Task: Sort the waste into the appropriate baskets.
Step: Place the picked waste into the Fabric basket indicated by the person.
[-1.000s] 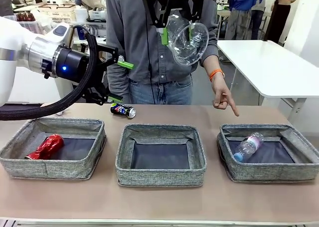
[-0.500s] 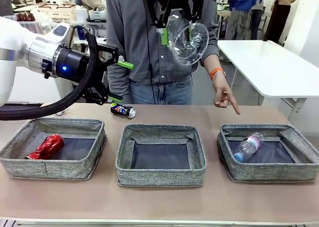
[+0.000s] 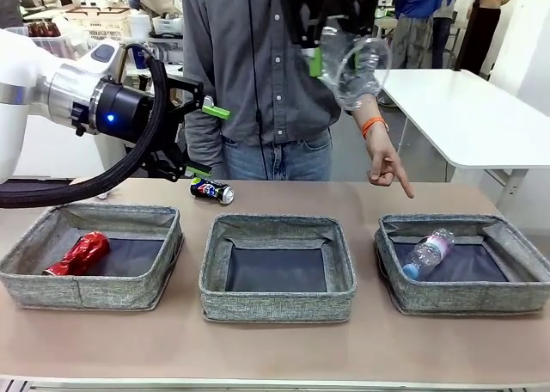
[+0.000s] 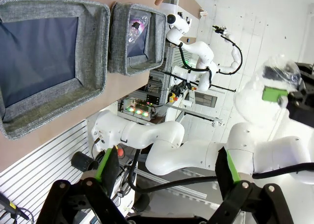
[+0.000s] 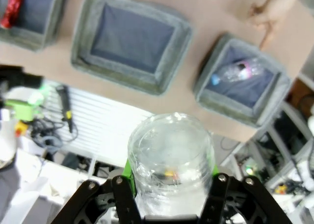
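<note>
Front view: R arm up high, R jaws pinching clear bottle [image 3: 361, 65]; L arm horiz., L jaws spread.

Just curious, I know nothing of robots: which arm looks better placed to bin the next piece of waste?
Right, probably: the right hand grips a clear bottle, high up nearer the right basket, toward which a person's hand points. The left hand is open and empty.
</note>
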You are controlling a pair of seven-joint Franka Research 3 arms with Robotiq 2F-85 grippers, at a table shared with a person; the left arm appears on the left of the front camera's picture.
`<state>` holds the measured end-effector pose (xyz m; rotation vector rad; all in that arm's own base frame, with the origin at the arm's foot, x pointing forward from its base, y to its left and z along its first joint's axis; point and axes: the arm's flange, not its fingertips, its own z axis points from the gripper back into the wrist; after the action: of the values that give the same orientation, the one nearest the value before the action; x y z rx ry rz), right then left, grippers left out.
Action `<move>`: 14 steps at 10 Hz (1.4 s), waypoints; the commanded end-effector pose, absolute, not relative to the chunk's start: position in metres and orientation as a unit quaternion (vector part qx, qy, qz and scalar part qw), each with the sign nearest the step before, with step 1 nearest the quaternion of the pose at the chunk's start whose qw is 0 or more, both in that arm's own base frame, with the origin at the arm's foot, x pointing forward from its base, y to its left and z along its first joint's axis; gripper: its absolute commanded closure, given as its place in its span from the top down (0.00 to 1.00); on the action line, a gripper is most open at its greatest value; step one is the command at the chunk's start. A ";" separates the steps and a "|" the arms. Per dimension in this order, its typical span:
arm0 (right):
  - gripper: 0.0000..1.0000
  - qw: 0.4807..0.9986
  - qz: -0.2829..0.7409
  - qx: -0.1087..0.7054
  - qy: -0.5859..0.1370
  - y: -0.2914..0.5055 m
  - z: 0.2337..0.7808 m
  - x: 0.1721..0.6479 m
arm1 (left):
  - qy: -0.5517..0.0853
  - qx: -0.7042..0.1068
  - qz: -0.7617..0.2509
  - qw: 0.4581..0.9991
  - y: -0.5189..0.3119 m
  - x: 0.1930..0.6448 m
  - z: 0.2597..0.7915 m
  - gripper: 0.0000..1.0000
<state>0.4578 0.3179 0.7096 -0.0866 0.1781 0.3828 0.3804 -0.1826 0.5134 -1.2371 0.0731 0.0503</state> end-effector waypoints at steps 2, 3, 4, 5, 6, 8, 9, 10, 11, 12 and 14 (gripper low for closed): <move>0.59 0.977 0.200 -0.019 0.070 0.235 0.640 0.418 | 0.034 -0.577 0.022 0.816 -0.183 0.380 0.514 1.00; 0.59 0.979 0.191 -0.015 0.070 0.216 0.627 0.413 | 0.034 -0.577 0.022 0.816 -0.183 0.380 0.514 1.00; 0.59 0.980 0.188 0.001 0.067 0.197 0.614 0.406 | 0.034 -0.577 0.022 0.816 -0.183 0.380 0.514 1.00; 0.59 0.983 0.173 0.023 0.060 0.178 0.600 0.399 | 0.034 -0.577 0.022 0.816 -0.183 0.380 0.514 1.00; 0.59 0.986 0.153 0.032 0.056 0.159 0.585 0.391 | 0.034 -0.577 0.022 0.816 -0.183 0.380 0.514 1.00; 0.59 0.984 0.164 0.074 0.018 0.138 0.567 0.386 | 0.034 -0.577 0.022 0.816 -0.183 0.380 0.514 1.00; 0.59 0.986 0.150 0.076 0.005 0.131 0.558 0.388 | 0.034 -0.577 0.022 0.816 -0.183 0.380 0.514 1.00; 0.59 0.985 0.146 0.090 -0.014 0.121 0.548 0.392 | 0.034 -0.577 0.022 0.816 -0.183 0.380 0.514 1.00; 0.59 0.988 0.123 0.095 -0.020 0.108 0.533 0.397 | 0.034 -0.577 0.022 0.816 -0.183 0.380 0.514 1.00; 0.59 0.990 0.091 0.110 -0.016 0.091 0.514 0.402 | 0.034 -0.577 0.022 0.816 -0.183 0.380 0.514 1.00; 0.59 0.996 0.002 0.093 0.007 0.068 0.487 0.404 | 0.034 -0.577 0.022 0.816 -0.183 0.380 0.514 1.00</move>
<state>0.4042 0.0705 0.4961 0.1799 0.0108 0.0944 0.3803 -0.1824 0.5136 -1.2371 0.0725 0.0502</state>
